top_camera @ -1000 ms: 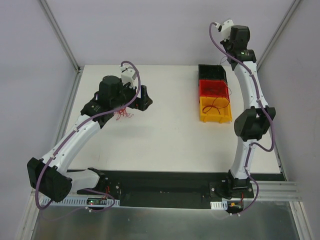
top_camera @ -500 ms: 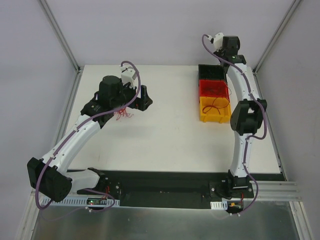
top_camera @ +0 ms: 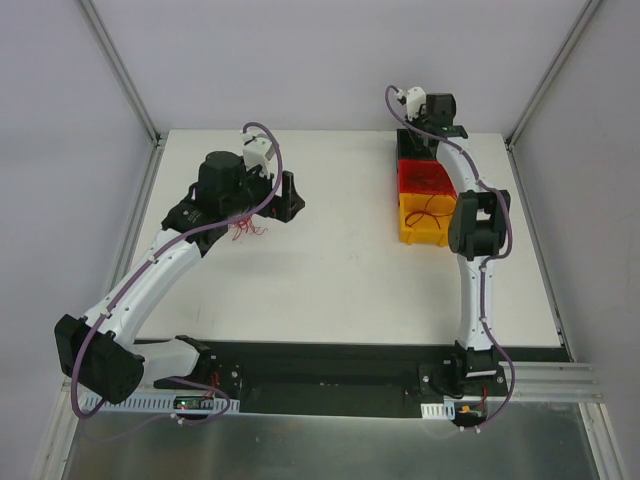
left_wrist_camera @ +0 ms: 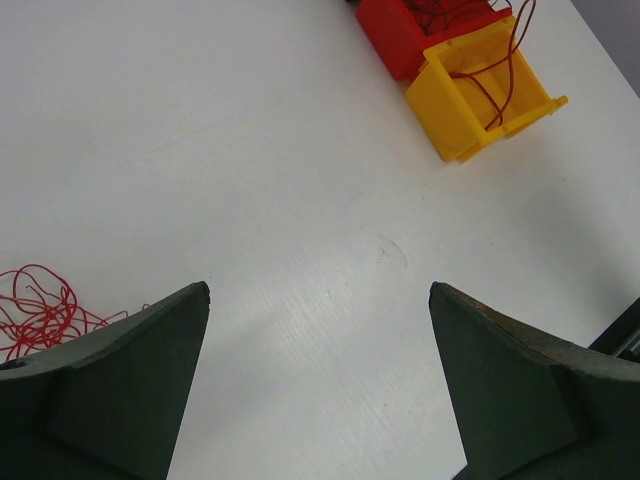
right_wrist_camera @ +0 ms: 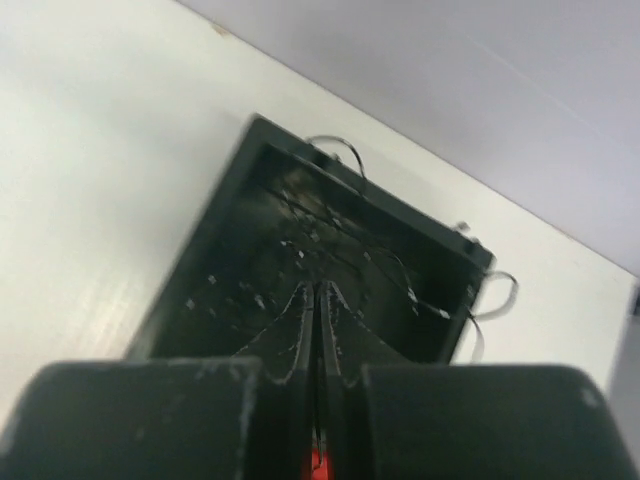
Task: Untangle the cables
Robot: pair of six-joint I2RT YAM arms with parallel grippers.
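Note:
A small tangle of thin red cables lies on the white table beside my left gripper; it also shows at the left edge of the left wrist view. My left gripper is open and empty above bare table. My right gripper is shut, its tips over the black bin, which holds thin black cables. I cannot tell whether a wire is pinched between the tips. In the top view the right gripper hangs over that black bin.
A red bin with red wires and a yellow bin with a red wire stand in a row with the black bin at the back right. Black wire loops hang over the black bin's rim. Walls enclose the table.
My right arm has swung left from beyond the bins' right side until its gripper is over the black bin. The left arm and the red tangle have not moved.

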